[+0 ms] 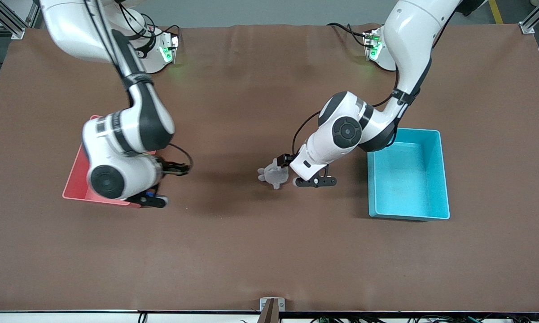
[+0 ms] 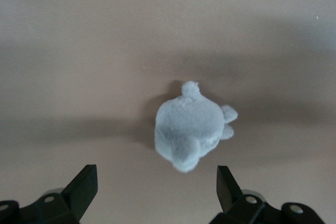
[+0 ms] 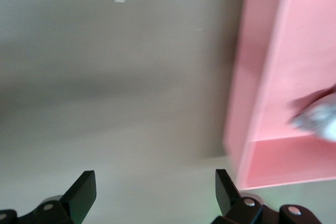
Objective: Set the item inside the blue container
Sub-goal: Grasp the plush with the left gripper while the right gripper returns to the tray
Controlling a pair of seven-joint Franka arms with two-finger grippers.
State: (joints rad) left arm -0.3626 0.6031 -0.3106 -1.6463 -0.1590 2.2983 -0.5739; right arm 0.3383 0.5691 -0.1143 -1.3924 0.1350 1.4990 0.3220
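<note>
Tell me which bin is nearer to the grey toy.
The blue bin, toward the left arm's end; the pink bin lies farther from the toy.

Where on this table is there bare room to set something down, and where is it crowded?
Bare brown table spans the whole strip nearest the front camera, and between the pink bin and the grey plush toy. The blue container looks empty. Crowded: around the toy, under the open left gripper, and at the pink bin, where the open right gripper hovers.
</note>
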